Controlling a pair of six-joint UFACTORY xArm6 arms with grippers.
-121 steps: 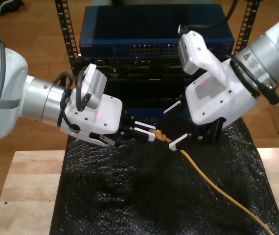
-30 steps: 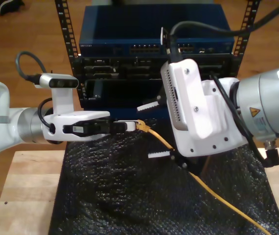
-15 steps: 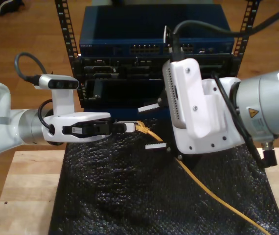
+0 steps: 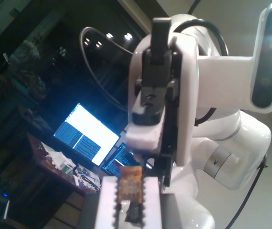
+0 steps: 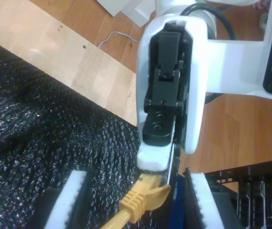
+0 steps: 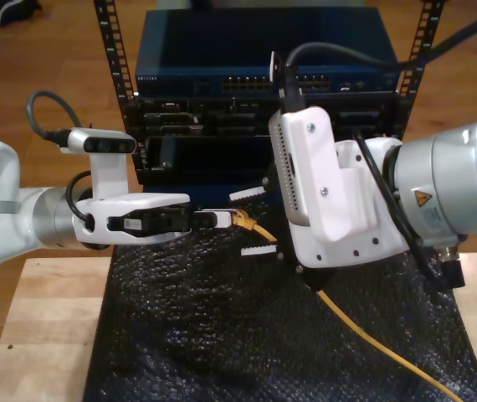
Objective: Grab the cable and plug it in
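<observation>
The orange-yellow cable (image 6: 372, 339) runs from the exterior view's lower right up over the black mat to its plug (image 6: 243, 220). My first gripper (image 6: 222, 219), reaching in from the exterior view's left, is shut on that plug (image 4: 130, 177); the plug sits between its serrated pads (image 4: 108, 200). My second gripper (image 6: 253, 222) comes from the exterior view's right and is open, with one white finger (image 5: 74, 200) on each side of the plug (image 5: 143, 198), not touching it. The first gripper's fingertip (image 5: 154, 160) pinches the plug's front end.
A rack with a blue switch (image 6: 255, 50) and its row of ports (image 6: 255, 84) stands behind the grippers. The black mat (image 6: 222, 335) covers a wooden table (image 6: 46, 327). Lit monitors (image 4: 86, 133) stand in the dark room beyond the second arm.
My second gripper has shifted toward the exterior view's left and its fingers have drawn closer around the cable just behind the plug. My first gripper keeps holding the plug in the same place.
</observation>
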